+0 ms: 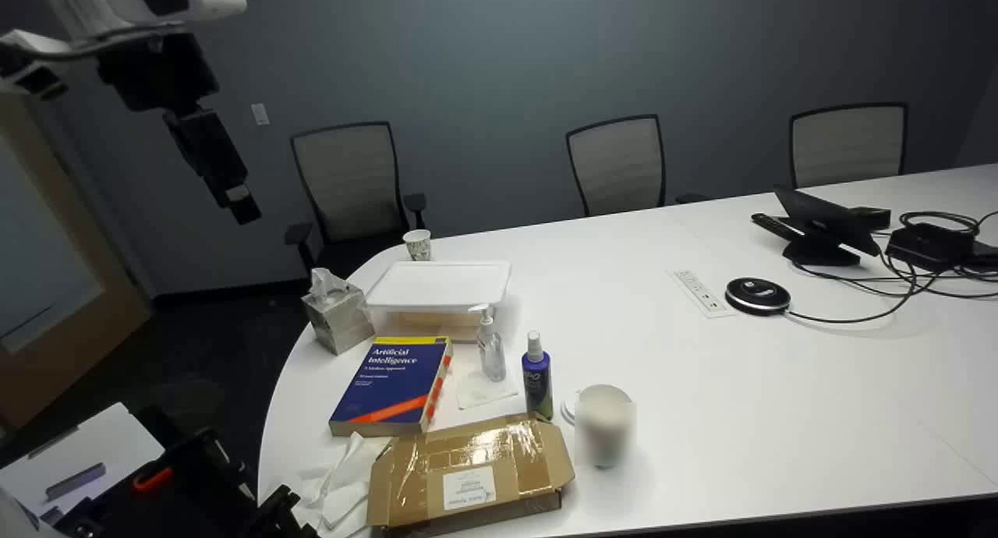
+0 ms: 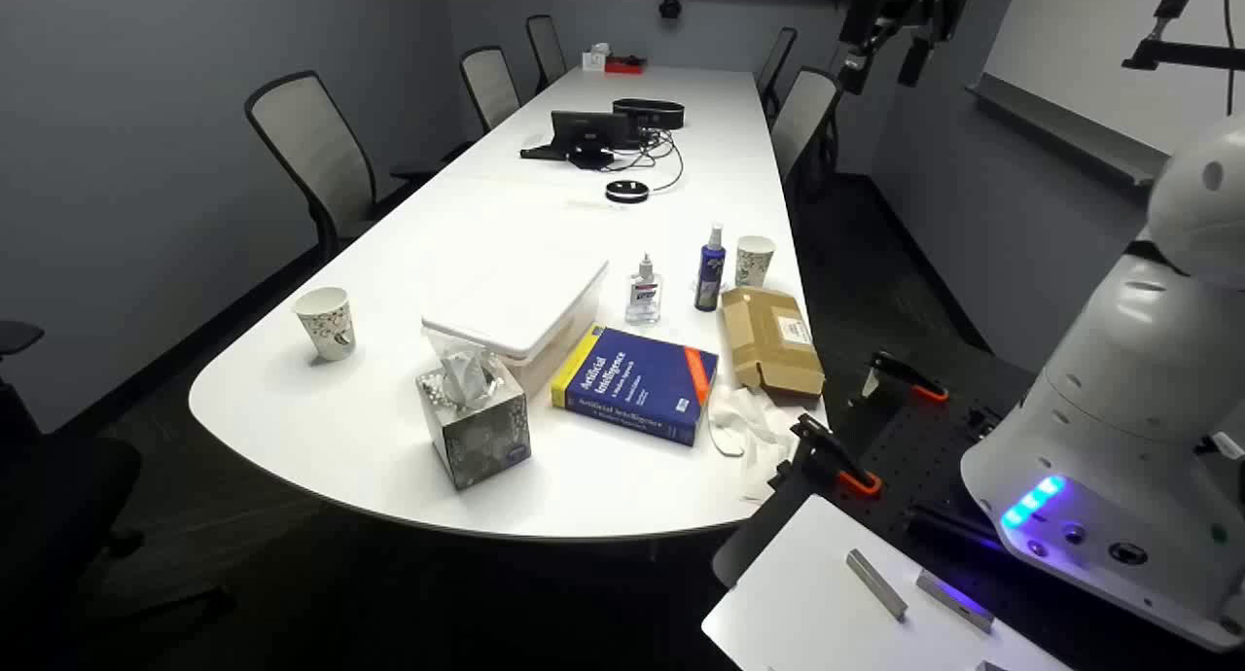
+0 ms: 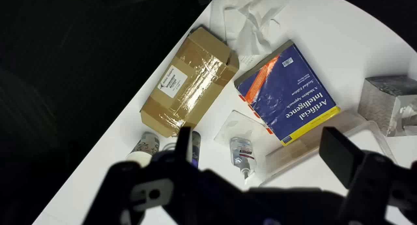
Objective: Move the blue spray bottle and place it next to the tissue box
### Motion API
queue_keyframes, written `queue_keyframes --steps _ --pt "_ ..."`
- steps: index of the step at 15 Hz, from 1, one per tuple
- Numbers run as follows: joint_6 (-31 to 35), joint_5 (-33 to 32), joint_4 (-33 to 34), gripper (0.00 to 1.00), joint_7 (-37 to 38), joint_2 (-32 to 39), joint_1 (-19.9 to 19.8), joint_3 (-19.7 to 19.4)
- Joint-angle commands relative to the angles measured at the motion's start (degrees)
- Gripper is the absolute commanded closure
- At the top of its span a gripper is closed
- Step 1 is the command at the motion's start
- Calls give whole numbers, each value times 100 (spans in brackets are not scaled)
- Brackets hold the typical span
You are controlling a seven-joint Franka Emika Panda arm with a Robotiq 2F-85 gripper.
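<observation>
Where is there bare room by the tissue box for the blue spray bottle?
Bare tabletop lies between the tissue box and the nearest patterned paper cup, and between the tissue box, Artificial Intelligence textbook and curved edge. The lidded container crowds the tissue box's inner side; hand sanitizer, cardboard box and a second paper cup crowd the blue spray bottle.

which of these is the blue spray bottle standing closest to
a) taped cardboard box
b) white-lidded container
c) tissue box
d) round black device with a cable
a, since both exterior views show the blue spray bottle standing right by a corner of the taped cardboard box, with the other options farther off.
</observation>
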Motion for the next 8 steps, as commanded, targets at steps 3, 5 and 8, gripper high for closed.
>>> queue_keyframes --steps 3,5,8 --pt "-16 -15 14 0 13 3 22 -18" --pt "114 -20 99 0 29 228 1 -48" --pt "753 -17 513 0 -101 1133 1 -244"
